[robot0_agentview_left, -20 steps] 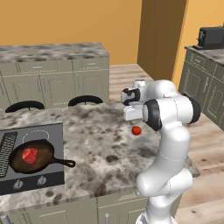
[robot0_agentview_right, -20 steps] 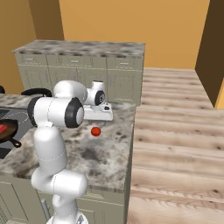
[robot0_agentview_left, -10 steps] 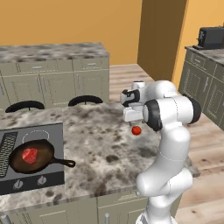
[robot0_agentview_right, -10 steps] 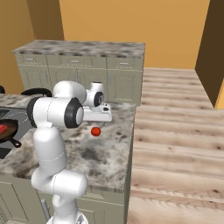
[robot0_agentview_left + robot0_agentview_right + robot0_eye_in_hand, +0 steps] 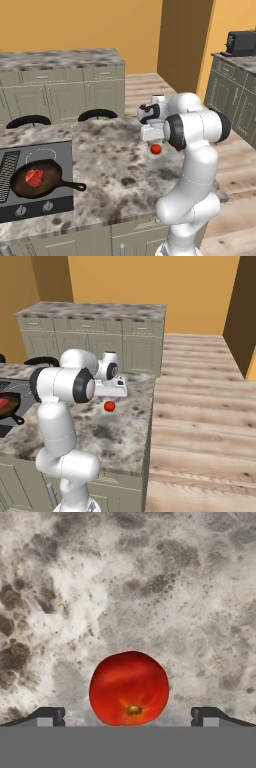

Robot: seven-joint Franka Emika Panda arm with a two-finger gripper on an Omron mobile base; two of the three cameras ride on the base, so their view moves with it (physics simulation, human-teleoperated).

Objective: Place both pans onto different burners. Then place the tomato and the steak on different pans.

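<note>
The tomato [image 5: 129, 688] is seen lying on the marbled countertop [image 5: 110, 160], framed between the widely spread fingertips [image 5: 47, 716] of the gripper [image 5: 127, 718], untouched by either. The steak [image 5: 34, 177] is held in the brown pan [image 5: 37, 179] on the cooktop [image 5: 60, 150], well apart from the tomato.

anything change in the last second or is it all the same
The gripper has lowered toward the tomato. The gripper hangs open over the tomato on the stone counter, one fingertip on each side. Nothing was taken hold of or let go. The steak lies in the brown pan on the cooktop as it did.
</note>
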